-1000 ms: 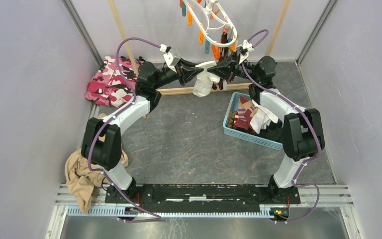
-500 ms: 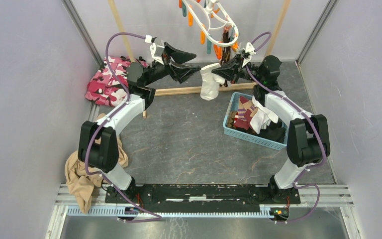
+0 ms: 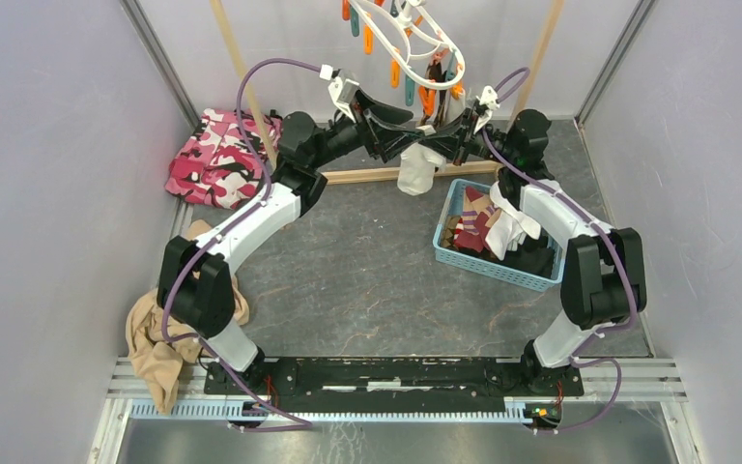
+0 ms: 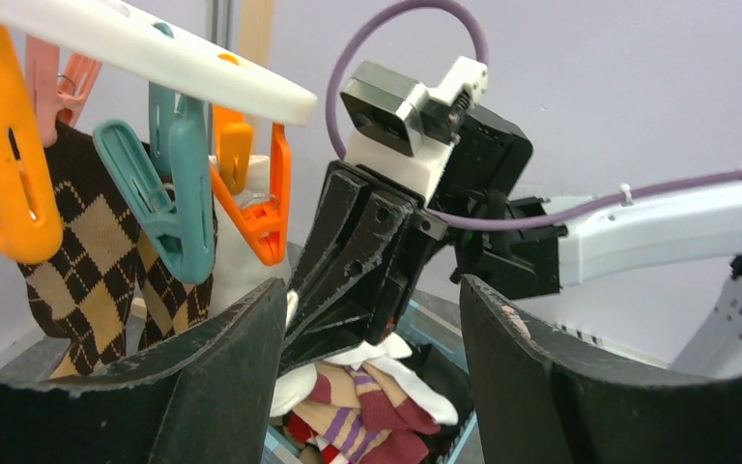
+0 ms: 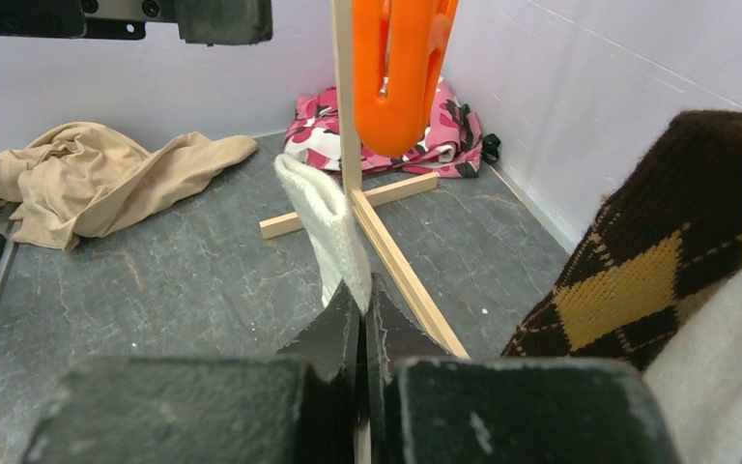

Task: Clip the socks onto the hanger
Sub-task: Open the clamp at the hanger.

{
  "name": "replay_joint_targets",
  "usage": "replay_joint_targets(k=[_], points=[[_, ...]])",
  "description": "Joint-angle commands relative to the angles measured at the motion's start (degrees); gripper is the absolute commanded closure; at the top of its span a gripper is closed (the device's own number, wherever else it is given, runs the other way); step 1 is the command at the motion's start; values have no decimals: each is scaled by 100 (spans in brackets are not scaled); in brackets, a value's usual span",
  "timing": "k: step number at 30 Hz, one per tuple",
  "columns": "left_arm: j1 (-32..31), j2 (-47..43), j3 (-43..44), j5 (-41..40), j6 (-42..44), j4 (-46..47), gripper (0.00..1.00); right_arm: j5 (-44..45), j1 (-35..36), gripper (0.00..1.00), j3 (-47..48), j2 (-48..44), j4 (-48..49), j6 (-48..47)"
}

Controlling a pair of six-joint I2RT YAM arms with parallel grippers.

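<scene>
Over the far end of the bench, the hanger (image 3: 415, 39) hangs above both arms. It is our main worry. It looks free to swing, so a nudge from either arm would likely carry its pins off line, or shake loose the 2 brown argyle socks and 1 white sock (image 4: 77, 261) already pinned there.

Lower right, the blue basket (image 3: 493, 269) holds more socks.

We see the left gripper (image 3: 415, 124) raised just under the hanger, its jaws spread wide and grasping nothing. If it squeezes a pin off-centre, the pin may twist away instead of opening.

Facing it, the right gripper (image 3: 442, 150) has its jaws clenched on another white sock (image 3: 417, 174). That pinch looks narrow, so we judge that a tug from a closing pin could pull the fabric free and drop it.

This white sock sits between the 2 grippers, just below the hanger's near rim. Its long axis runs roughly vertical. Most of it hangs toward the bench, while a short end rises above the jaws, pointing up toward the orange pin (image 5: 401, 68). We cannot tell whether that end is cuff or toe.
</scene>
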Motion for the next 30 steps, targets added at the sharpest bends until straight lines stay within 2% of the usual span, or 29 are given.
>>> replay_joint_targets(k=[1,17,25,30], points=[[-186,60,452,-666,411,-437,29,216,-57,100,-45,-344,-158,-228],[-623,405,928,-2029,356,-1105,28,339,-124,100,-4,-243,96,117],[-786,495,1130,-2379,298,-1238,30,383,-131,100,21,-198,135,210],[-837,388,933,-2479,184,-1238,34,409,-153,100,32,-179,148,253]])
